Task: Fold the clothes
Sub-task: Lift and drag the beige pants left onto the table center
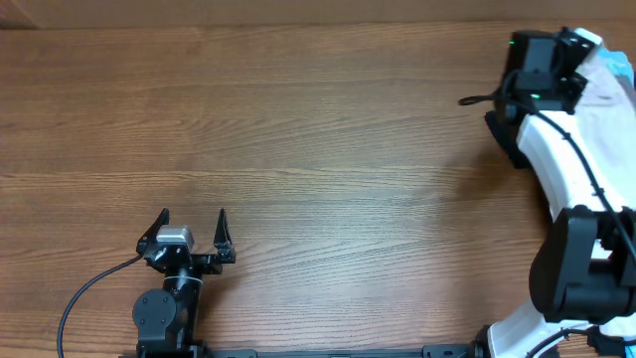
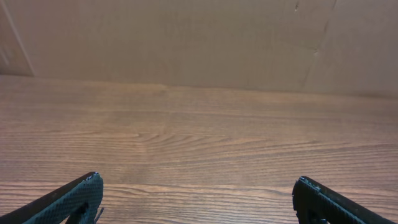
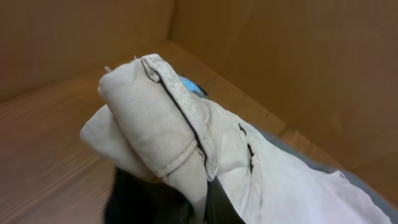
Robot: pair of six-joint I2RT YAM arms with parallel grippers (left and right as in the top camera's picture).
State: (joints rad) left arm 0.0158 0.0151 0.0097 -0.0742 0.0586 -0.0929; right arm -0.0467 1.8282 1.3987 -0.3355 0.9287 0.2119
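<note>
Standing at the near-left of the wooden table point(image 1: 298, 119), the left gripper point(image 1: 193, 221) has its two dark fingers spread wide. Nothing lies between them, and bare wood grain fills the left wrist view ahead of the fingertips. A black cable point(image 1: 84, 293) loops from this arm's base toward the near edge.

Right gripper point(image 3: 183, 202): at the far-right corner of the table, well apart from the left arm. Its jaws are pressed together on a bunched fold of the cream trousers point(image 3: 155, 124), and the dark fingers show only at the bottom of the right wrist view, with cloth emerging between them.

Cream trousers: twill weave, with a stitched seam or band edge curling over the top of the pinched roll. The rest trails away to the right and down. In the overhead view they appear only as a pale patch at the right edge, mostly hidden beneath the white arm.

Blue item point(image 3: 189, 84): a small piece showing just behind the roll; its kind cannot be told.

Grey fabric point(image 3: 323, 167): a thin strip along the far edge of the cream cloth.

Brown panels point(image 3: 280, 56): plain walls meeting in a corner behind the garment.
</note>
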